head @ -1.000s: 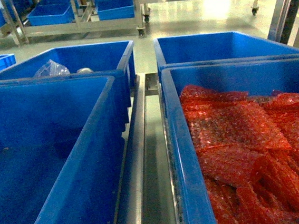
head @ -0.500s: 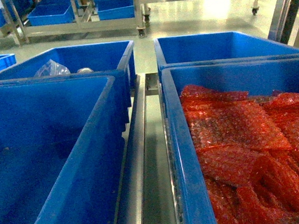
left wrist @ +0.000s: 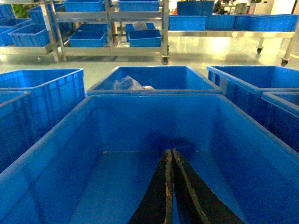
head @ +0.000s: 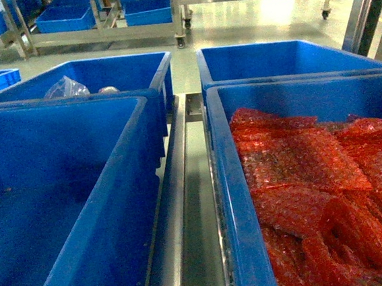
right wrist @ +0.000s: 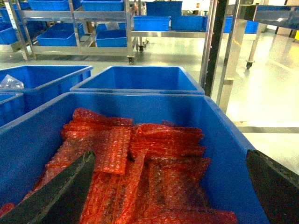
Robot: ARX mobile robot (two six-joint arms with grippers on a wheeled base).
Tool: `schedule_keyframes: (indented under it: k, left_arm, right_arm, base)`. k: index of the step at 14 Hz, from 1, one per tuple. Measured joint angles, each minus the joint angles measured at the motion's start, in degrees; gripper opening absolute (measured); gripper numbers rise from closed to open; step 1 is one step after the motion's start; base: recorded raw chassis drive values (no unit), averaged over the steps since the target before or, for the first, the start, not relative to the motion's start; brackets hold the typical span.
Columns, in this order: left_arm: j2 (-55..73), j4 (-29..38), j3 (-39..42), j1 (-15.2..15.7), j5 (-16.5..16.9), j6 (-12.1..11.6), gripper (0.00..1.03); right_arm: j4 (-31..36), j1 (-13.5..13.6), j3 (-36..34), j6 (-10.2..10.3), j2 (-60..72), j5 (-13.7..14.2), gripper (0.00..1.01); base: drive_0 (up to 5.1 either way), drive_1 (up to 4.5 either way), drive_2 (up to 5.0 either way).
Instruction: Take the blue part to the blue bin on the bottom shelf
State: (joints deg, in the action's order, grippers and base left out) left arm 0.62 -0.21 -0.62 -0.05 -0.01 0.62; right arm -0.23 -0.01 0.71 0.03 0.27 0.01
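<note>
Blue part is visible in the left bin, but I cannot judge its weight or grip. On the left, the left gripper (left wrist: 169, 186) hangs pressed together and empty over a blue bin (head: 124, 190) with the blue part in it. Four bins stand near. On the right, the right gripper (right wrist: 168, 186) gapes wide, empty, above red bubble-wrap bags (head: 310, 185).

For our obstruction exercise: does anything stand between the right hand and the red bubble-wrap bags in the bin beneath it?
Nothing visible does. The right hand hangs open over the open-topped blue bin, and the red bubble-wrap bags lie uncovered ahead of and below it. What the bags hold cannot be seen.
</note>
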Motion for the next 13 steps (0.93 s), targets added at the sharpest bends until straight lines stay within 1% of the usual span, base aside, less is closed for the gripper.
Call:
schedule_keyframes:
  k: [2, 5, 6, 7, 10, 11, 13]
  left_arm:
    - [0.0, 0.0, 0.0, 0.0, 0.0, 0.0, 0.02]
    - [0.0, 0.0, 0.0, 0.0, 0.0, 0.0, 0.35]
    - [0.0, 0.0, 0.0, 0.0, 0.0, 0.0, 0.44]
    - [0.0, 0.0, 0.0, 0.0, 0.0, 0.0, 0.57]
    - [0.0, 0.0, 0.0, 0.0, 0.0, 0.0, 1.00]
    - [0.0, 0.0, 0.0, 0.0, 0.0, 0.0, 0.97]
    - [0.0, 0.0, 0.0, 0.0, 0.0, 0.0, 0.98]
  right_arm:
    - [0.0, 0.0, 0.0, 0.0, 0.0, 0.0, 0.98]
    - [0.0, 0.0, 0.0, 0.0, 0.0, 0.0, 0.98]
    - [0.0, 0.0, 0.0, 0.0, 0.0, 0.0, 0.98]
    - [0.0, 0.0, 0.0, 0.0, 0.0, 0.0, 0.98]
    - [0.0, 0.0, 0.0, 0.0, 0.0, 0.0, 0.98]
    - [0.0, 0.0, 0.0, 0.0, 0.0, 0.0, 0.98]
    - [0.0, 0.0, 0.0, 0.0, 0.0, 0.0, 0.98]
  base:
    - [0.0, 0.00, 0.0]
    - [0.0, 0.00, 0.0]
    - [0.0, 0.00, 0.0]
    - [0.0, 0.00, 0.0]
    - [0.0, 0.00, 0.0]
    - [0.0, 0.00, 0.0]
    - [0.0, 0.00, 0.0]
